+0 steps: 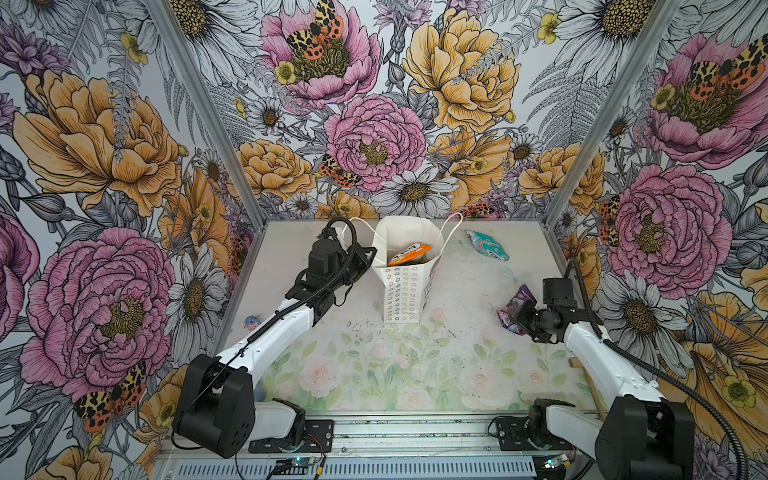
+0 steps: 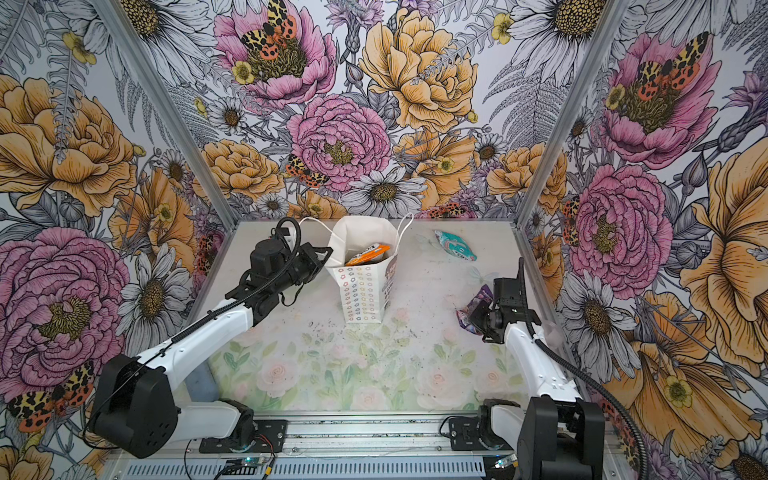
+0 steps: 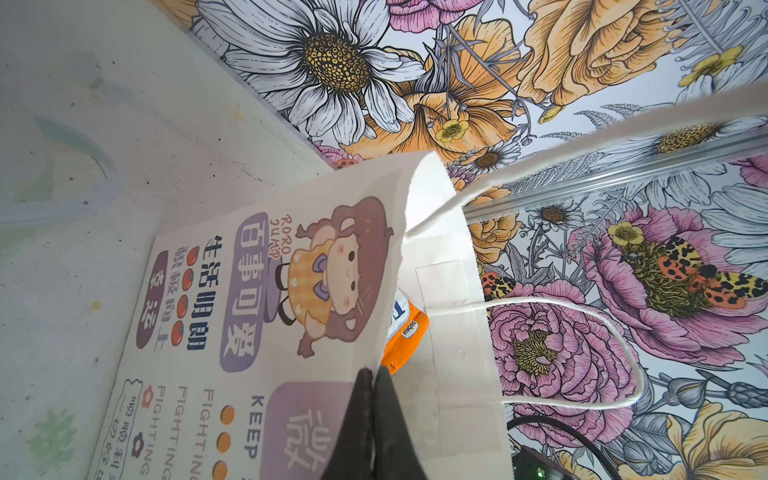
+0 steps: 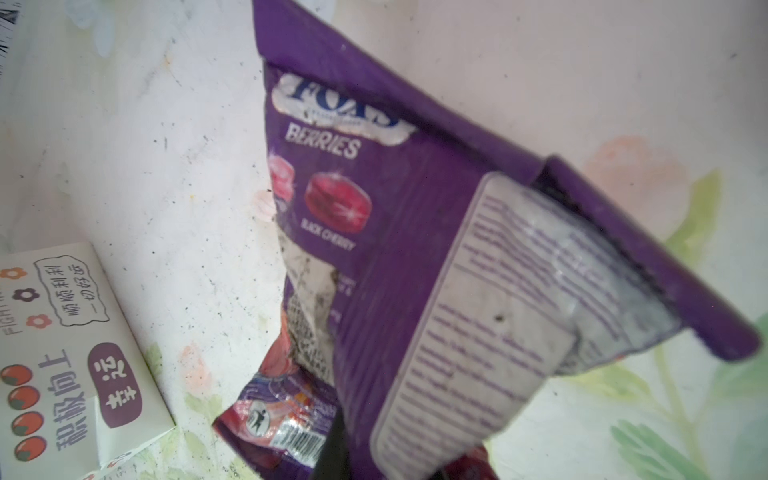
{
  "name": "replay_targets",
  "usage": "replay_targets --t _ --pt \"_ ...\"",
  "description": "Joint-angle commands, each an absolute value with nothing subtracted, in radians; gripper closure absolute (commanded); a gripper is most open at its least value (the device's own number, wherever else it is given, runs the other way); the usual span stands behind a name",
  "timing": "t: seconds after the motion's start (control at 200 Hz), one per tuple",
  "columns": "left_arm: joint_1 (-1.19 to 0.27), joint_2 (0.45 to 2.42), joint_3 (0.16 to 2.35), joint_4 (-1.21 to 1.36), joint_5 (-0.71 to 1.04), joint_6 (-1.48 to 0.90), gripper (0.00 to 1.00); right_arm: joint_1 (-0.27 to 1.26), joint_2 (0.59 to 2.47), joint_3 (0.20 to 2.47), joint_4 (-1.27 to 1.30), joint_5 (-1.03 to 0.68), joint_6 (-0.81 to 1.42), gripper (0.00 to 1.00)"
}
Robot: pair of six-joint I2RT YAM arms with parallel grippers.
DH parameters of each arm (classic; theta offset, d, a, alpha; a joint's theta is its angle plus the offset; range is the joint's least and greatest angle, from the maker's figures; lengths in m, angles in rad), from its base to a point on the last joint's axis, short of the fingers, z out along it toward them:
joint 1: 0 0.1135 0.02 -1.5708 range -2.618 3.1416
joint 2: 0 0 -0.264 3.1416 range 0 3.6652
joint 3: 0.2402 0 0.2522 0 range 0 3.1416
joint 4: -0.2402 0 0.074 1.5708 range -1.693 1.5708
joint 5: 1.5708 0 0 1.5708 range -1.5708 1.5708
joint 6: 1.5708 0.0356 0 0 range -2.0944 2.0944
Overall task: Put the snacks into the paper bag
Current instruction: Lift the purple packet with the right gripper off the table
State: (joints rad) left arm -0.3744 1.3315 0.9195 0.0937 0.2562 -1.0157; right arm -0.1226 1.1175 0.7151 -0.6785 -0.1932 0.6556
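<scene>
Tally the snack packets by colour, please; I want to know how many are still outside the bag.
Orange packet: 1, inside the paper bag
Teal packet: 1, lying on the table
Purple packet: 1, held in the right gripper
Total: 3 in view, 2 of them outside the bag. Anything deeper in the bag is hidden.

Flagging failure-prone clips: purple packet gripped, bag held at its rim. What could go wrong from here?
1. The right end effector pinches the purple packet at one end only; it may swing or slip in transit.
2. The orange packet sits high in the narrow bag, so the purple one could catch on it or the rim.
3. The left end effector grips only paper at the rim; a push might tip or tear the bag.
</scene>
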Motion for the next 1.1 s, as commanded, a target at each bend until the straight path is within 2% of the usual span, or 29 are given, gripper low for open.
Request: replay_targets --t 0.0,0.455,1.096 --pt "-0.371 1.321 0.911 0.101 0.255 -1.02 1.0 -0.115 1.069 0.78 -0.712 -0.221 0.618 1.0" --pt "-0.371 1.32 0.914 0.094 0.252 -1.019 1.0 -0.07 0.991 1.142 -0.948 -0.227 0.564 1.0" --pt "-0.367 1.299 0.918 0.078 0.248 -1.014 1.0 0.125 1.13 1.602 -1.089 -0.117 0.511 1.0"
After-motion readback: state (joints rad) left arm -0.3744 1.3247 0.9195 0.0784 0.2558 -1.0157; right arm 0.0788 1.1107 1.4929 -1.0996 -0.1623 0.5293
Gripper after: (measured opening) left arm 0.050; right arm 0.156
